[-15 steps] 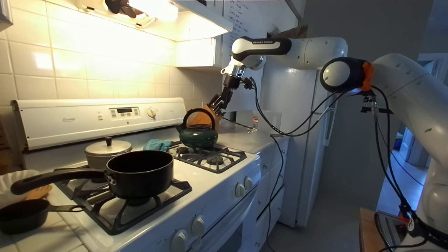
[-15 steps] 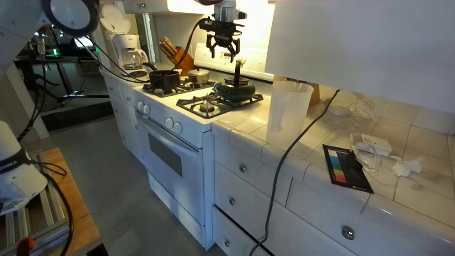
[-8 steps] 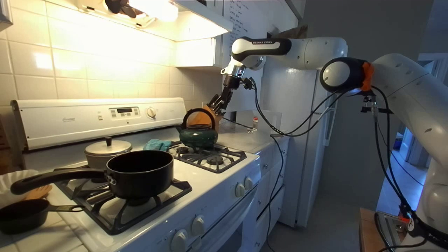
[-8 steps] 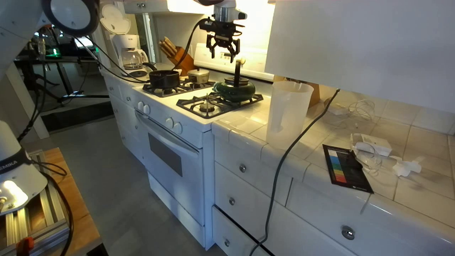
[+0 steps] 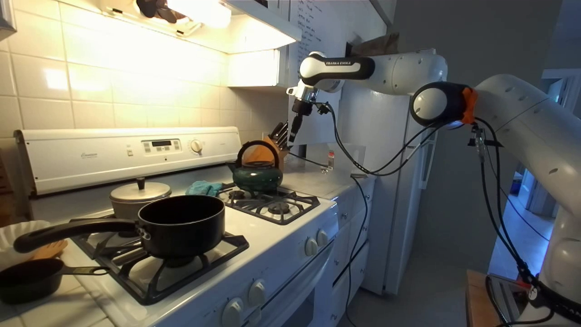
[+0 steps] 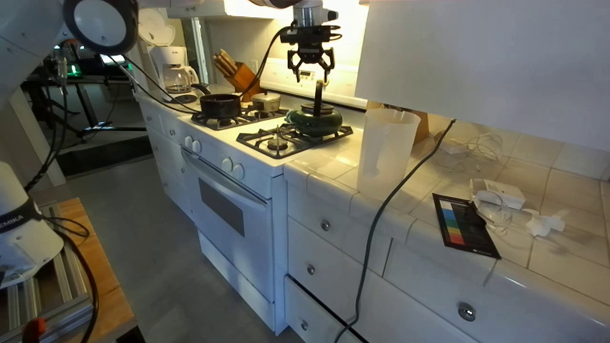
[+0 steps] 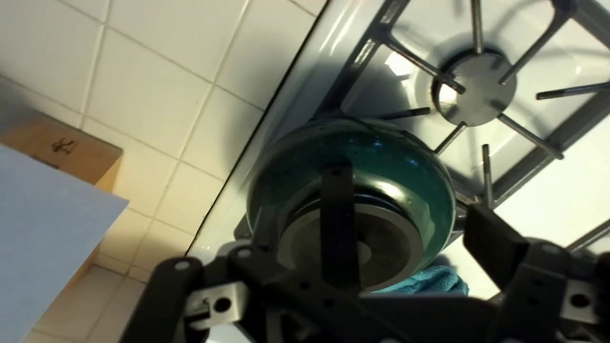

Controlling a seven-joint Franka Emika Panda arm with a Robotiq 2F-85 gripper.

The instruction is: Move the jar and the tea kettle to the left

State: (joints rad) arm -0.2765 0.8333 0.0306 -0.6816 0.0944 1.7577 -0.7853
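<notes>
In an exterior view my white arm (image 6: pixel 31 38) is leaning in from the left, its base (image 6: pixel 26 247) standing over a wood-edged platform (image 6: pixel 102 286); a round, dark-rimmed joint (image 6: pixel 101 23) is sitting high, and toward the middle my wrist (image 6: pixel 309 16) is hanging straight down above the stove (image 6: pixel 257 178).

At the left a green light (image 6: pixel 73 70) is glowing in the dimness, and grey floor (image 6: pixel 138 214) is stretching up to the stove. Going rightward, a white coffee maker (image 6: pixel 171 55) is standing at the far end, a black long-handled pot (image 6: pixel 220 105) is sitting on the stove, a wooden knife block (image 6: pixel 245 78) is leaning beyond it, and a lidded metal pot (image 6: pixel 268 102) is resting toward the back. Next, the dark green tea kettle (image 6: pixel 319 124) is standing upright on a grate (image 7: pixel 476 28) at the rear, its black handle (image 6: pixel 318 99) sticking up. Farther right, a tall translucent jar (image 6: pixel 387 152) is standing on the tiled worktop (image 6: pixel 572 252), a black cable (image 6: pixel 374 224) is trailing past it down the drawer fronts (image 6: pixel 348 234), and a colour chart (image 6: pixel 464 226) is lying flat near a white device (image 6: pixel 500 193).

My pincer (image 6: pixel 312 79) is hovering above the kettle, its two fingers (image 7: pixel 495 238) standing wide apart with only air between the tips. In the wrist view the handle is showing between them; in an exterior view a gap is showing between the fingertips (image 5: pixel 292 135) and the handle.
</notes>
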